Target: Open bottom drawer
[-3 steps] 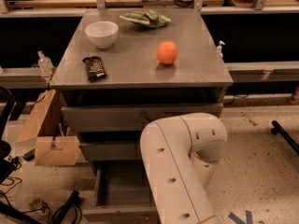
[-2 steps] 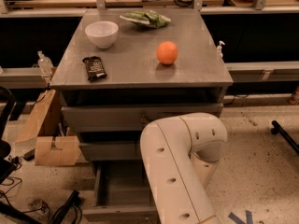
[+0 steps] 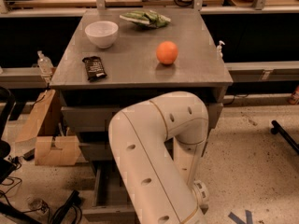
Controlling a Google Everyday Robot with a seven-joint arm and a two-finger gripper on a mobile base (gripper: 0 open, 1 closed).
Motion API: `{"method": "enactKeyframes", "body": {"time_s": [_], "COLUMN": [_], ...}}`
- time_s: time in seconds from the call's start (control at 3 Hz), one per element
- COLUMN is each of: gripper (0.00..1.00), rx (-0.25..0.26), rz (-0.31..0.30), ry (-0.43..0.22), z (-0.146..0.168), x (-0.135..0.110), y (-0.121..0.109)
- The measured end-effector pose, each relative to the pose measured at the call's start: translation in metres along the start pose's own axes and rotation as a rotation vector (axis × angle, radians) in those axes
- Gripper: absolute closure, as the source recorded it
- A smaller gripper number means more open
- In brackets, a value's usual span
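While the arm point(image 3: 154, 171) hides the gripper at six o'clock, its grip state untellable, the bottom drawer point(image 3: 106, 213) sits at seven o'clock, apparently pulled out; draw straight toward six, level

The cabinet top point(image 3: 135, 73) is dull grey steel. On it are a white bowl point(image 3: 101, 33) at 11 o'clock, a green snack bag point(image 3: 145, 18) at 12, a bright orange point(image 3: 167, 52) at 2 and a black wrapped bar point(image 3: 94, 68) at 9. The bottom drawer point(image 3: 105, 213) is the same grey, darker inside. The cream-white arm point(image 3: 154, 162), dotted with dark holes and lined with thin tan seams, hides the gripper at the frame's 6 o'clock. The beige floor point(image 3: 252, 157) is dark-speckled, and a tan cardboard box point(image 3: 51, 148) sits at 8.
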State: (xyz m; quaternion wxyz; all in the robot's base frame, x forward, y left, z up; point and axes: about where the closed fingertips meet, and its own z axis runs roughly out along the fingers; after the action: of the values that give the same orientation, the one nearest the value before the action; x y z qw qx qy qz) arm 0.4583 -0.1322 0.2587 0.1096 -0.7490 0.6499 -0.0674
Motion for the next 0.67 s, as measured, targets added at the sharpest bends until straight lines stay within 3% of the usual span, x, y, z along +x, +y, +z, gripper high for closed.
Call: {"method": "enactKeyframes", "body": {"time_s": [0.33,0.67], "gripper": [0.72,0.96], "rx": [0.081,0.17], "rz": [-0.022,-0.008], "ry": [-0.008,-0.074], "z": [-0.019,-0.017], "x": [0.005,0.017], "y": [-0.033,-0.053]}}
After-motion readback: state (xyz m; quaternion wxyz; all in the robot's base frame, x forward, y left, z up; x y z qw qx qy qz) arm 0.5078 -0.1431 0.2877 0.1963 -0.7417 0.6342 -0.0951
